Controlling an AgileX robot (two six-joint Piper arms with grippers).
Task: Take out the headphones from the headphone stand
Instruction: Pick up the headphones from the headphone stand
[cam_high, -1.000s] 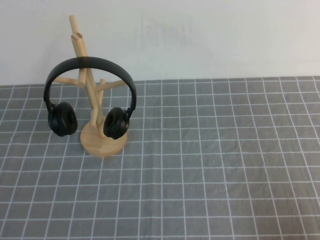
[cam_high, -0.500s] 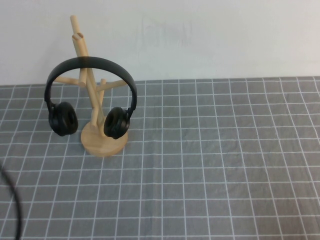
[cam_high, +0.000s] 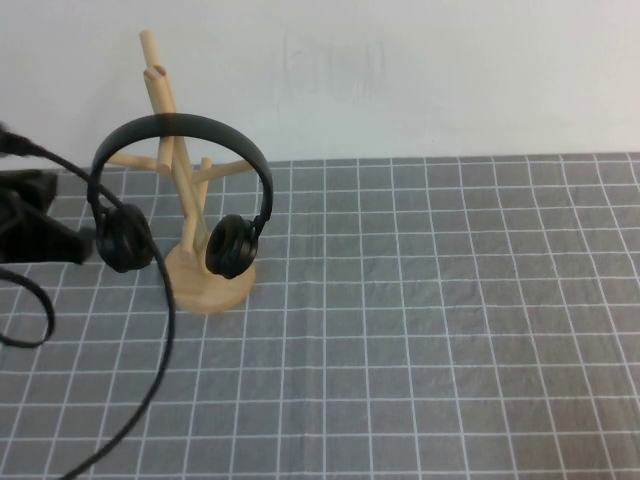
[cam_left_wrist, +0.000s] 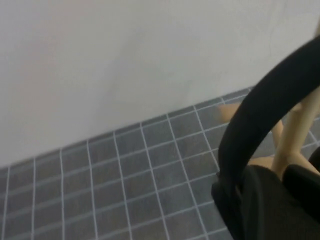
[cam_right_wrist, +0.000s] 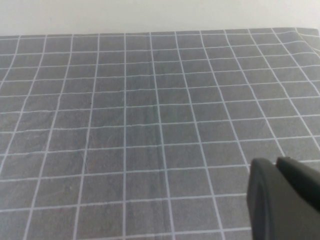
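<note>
Since half a second ago, when only a loop of black cable showed at the lower left of the high view, our left gripper (cam_high: 40, 235) has come into the frame at the left edge, level with the ear cups and just beside the left one, trailing the black cable (cam_high: 150, 360) in a long arc down toward the bottom edge. The headphones (cam_high: 180, 135) have not moved: their headband is draped over the trunk and pegs of the headphone stand (cam_high: 205, 280) in the upper left of the frame, one ear cup on either side of it, above the grey checked cloth (cam_high: 430, 320). In the left wrist view the headband (cam_left_wrist: 265, 100) and an ear cup fill the right side, very close to the lens, so we judge the approach nearly done and the grasp still ahead. The left gripper is nearly closed. The right gripper (cam_right_wrist: 285, 200) shows only in its own view, low over bare cloth, and it is closed; we take it for parked.
</note>
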